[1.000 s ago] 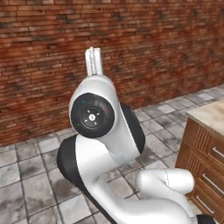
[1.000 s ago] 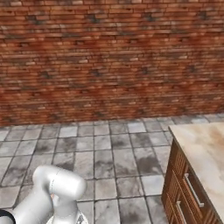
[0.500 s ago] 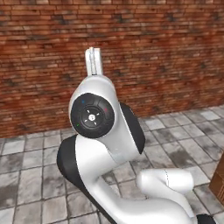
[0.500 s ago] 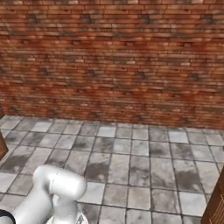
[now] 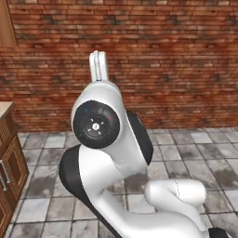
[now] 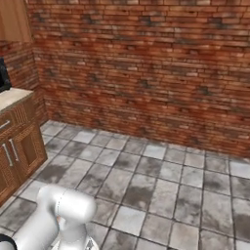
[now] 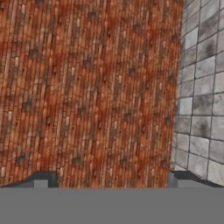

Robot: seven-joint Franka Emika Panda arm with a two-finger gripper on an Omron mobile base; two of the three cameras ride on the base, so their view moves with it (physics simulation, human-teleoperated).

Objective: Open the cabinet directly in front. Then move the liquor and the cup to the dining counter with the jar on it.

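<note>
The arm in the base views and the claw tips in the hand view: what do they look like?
The arm is glossy white with rounded links and black joint sections. One joint carries a round black cap with small coloured dots. The claw shows two small dark grey squared fingertips. No cables are visible.

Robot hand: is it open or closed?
Open. In the hand view, the gripper has its two dark fingertips far apart, nothing between them.

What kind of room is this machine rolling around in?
Probably a kitchen, though little of it shows here. There is a red brick wall, a grey tiled floor, and at the left a wooden base cabinet with a pale stone top.
</note>
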